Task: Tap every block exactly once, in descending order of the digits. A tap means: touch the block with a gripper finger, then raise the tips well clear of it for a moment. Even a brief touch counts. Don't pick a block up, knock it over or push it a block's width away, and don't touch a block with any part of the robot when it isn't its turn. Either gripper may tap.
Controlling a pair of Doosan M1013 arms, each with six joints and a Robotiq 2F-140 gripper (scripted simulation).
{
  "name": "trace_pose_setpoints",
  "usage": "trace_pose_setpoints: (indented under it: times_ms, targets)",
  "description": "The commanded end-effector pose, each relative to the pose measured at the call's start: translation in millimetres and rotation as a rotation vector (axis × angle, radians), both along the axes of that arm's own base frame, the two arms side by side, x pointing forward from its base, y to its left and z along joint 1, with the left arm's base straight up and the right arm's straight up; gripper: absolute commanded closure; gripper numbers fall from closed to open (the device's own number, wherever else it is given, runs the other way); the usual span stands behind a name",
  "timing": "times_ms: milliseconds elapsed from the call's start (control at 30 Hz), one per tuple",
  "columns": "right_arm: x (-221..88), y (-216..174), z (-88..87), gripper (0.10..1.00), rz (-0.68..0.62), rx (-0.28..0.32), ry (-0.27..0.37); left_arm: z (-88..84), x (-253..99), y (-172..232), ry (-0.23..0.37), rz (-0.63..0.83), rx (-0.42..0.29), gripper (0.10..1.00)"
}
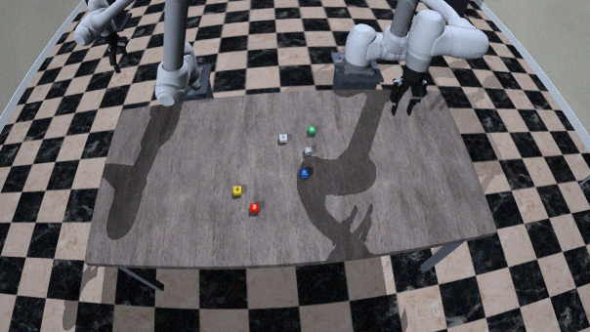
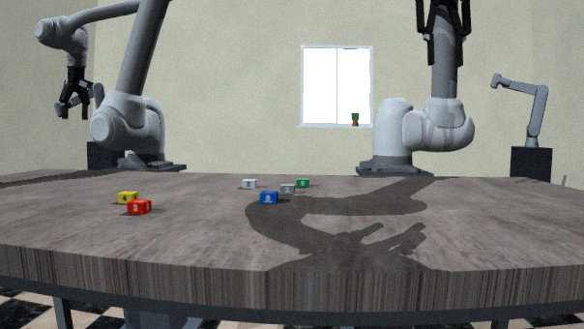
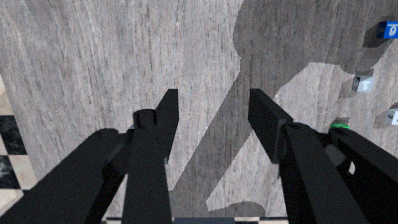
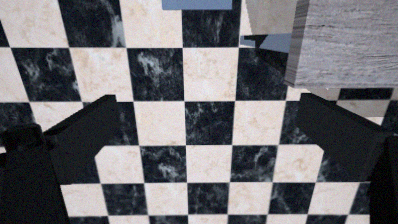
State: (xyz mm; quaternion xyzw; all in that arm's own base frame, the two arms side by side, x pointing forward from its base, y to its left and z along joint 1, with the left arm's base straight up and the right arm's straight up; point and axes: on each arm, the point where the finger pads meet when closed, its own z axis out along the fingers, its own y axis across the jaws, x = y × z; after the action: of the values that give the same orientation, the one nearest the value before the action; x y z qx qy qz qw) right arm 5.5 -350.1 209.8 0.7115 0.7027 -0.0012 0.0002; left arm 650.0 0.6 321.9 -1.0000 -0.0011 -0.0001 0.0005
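The blue block (image 1: 304,173) (image 2: 269,197) (image 3: 390,30) reads as a barred 6. Near it are the grey 1 (image 1: 308,151) (image 2: 287,189) (image 3: 363,84), white 2 (image 1: 283,139) (image 2: 249,184) (image 3: 393,117) and green block (image 1: 312,130) (image 2: 303,183) (image 3: 340,126), digit unclear and partly hidden in the left wrist view. The yellow 4 (image 1: 236,190) (image 2: 128,197) and red 3 (image 1: 254,208) (image 2: 139,207) sit apart. My left gripper (image 1: 402,111) (image 2: 445,63) (image 3: 213,104) is partly open, empty, high above the table, away from the blocks. My right gripper (image 1: 120,61) (image 2: 74,117) (image 4: 208,110) is open and empty over the floor.
The table (image 1: 210,146) (image 2: 203,232) (image 4: 350,55) bears the left arm's broad shadow, which reaches the blue block. The right arm's base stands by the table's back edge. The yellow and red blocks stand close together, as do the grey and blue ones.
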Motion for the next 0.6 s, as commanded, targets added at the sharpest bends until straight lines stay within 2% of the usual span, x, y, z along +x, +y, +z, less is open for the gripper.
trace_pose_setpoints:
  times_ms: [0, 333, 567]
  targets:
    - [0, -1, 0.6, 0.098, -0.002, 0.000, -0.001, 0.8, 0, 0, -0.001, -0.001, 0.000, 0.999]
    - [1, 0, 0.6, 0.098, -0.003, 0.000, -0.002, -0.1, 1, -2, -0.001, 0.004, -0.001, 0.999]
    - [1, 0, 0.6, 0.098, -0.003, 0.000, -0.002, -15.6, 15, -24, -0.002, 0.108, 0.000, 0.999]
